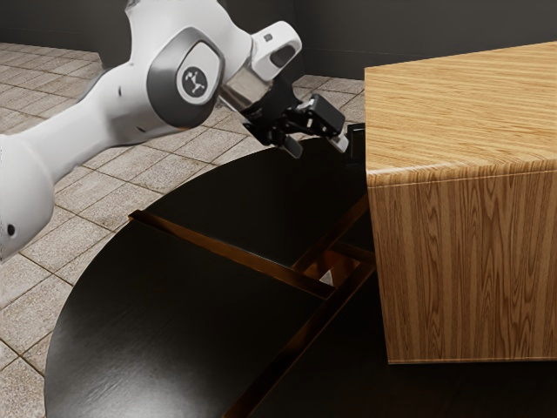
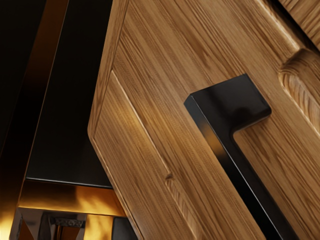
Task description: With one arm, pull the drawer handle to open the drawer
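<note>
A wooden cabinet [image 1: 461, 200] stands at the exterior view's right, its drawer side turned away toward the arm. In the wrist view the wooden drawer front [image 2: 165, 115] is very close, with a long black bar handle [image 2: 227, 117] standing off it. A bit of that handle [image 1: 355, 133] pokes out at the cabinet's upper left corner. My black gripper [image 1: 324, 138] hangs just left of that corner, fingers apart and pointing at the handle. Nothing is between them, so it is open.
The cabinet rests on a round dark table [image 1: 191, 331] with brown wooden inlay strips [image 1: 235, 254]. A tiled floor [image 1: 104, 183] lies beyond the table's edge. My white arm [image 1: 104, 113] comes in from the upper left above the table.
</note>
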Controlling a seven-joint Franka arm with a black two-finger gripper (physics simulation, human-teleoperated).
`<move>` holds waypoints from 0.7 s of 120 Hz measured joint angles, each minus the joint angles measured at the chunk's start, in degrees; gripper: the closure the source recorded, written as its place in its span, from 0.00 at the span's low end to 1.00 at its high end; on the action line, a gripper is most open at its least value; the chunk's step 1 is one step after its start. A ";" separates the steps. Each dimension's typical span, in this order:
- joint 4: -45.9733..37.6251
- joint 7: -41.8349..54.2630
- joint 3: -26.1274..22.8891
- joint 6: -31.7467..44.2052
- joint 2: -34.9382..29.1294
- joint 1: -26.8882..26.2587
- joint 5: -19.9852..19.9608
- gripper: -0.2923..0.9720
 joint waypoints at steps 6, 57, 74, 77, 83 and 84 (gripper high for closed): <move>0.59 0.05 -0.12 0.02 0.43 0.02 -0.06 0.23; 0.58 0.21 -0.18 0.08 2.02 -0.09 -0.55 0.23; -1.80 0.58 0.22 0.04 -0.65 -0.07 -0.35 0.23; -2.34 0.64 0.27 0.04 -1.07 -0.07 -0.32 0.23; -3.18 0.74 0.40 0.03 -1.68 -0.06 -0.26 0.23; -3.29 0.76 0.41 0.03 -1.74 -0.06 -0.25 0.23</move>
